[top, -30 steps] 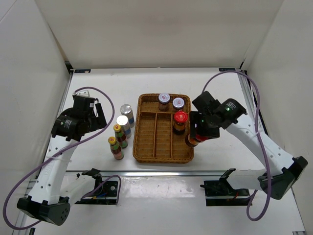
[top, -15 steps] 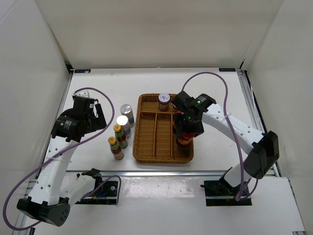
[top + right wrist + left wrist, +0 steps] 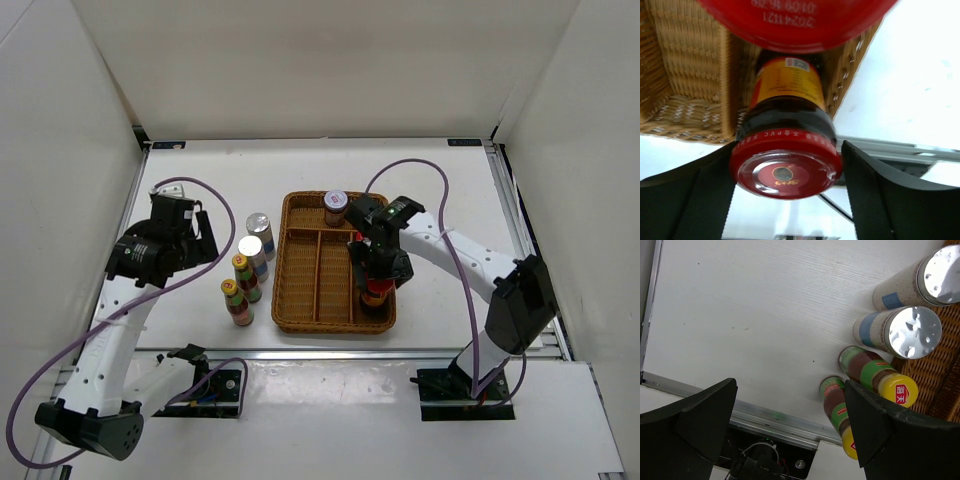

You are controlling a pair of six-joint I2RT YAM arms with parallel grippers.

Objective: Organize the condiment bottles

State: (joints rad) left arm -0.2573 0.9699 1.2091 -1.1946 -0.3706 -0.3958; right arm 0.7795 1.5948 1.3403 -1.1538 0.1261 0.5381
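Placement of a red-capped dark bottle (image 3: 785, 165) looks to be the step in hand. The right gripper (image 3: 377, 272) hangs over the right-hand compartment of the wicker tray (image 3: 281, 285), near its front corner. The bottle stands between its fingers, with its base apparently down inside the wicker. The fingers flank the cap closely, and I cannot tell whether they pinch it or stand just clear. A second red cap (image 3: 795, 20) sits just beside it, seemingly in the same compartment. A grey-lidded jar (image 3: 336, 203) occupies the far compartment.

The next move, I judge, calls for a full release and a straight lift, so that neither red cap gets knocked. After that, four bottles wait on the table (image 3: 450, 200) just left of the tray: two yellow-capped bottles (image 3: 895, 390) and two silver-topped bottles (image 3: 912, 332). The left gripper (image 3: 790, 385) hovers near them, spread wide and holding nothing.

As for writing, the second red cap carries an upside-down printed code that looks like 20241121. The held bottle's cap rim shows "PVC", and its label is yellow with a small square code. One yellow cap bears a red badge reading 海天. The other label print is too small to read.
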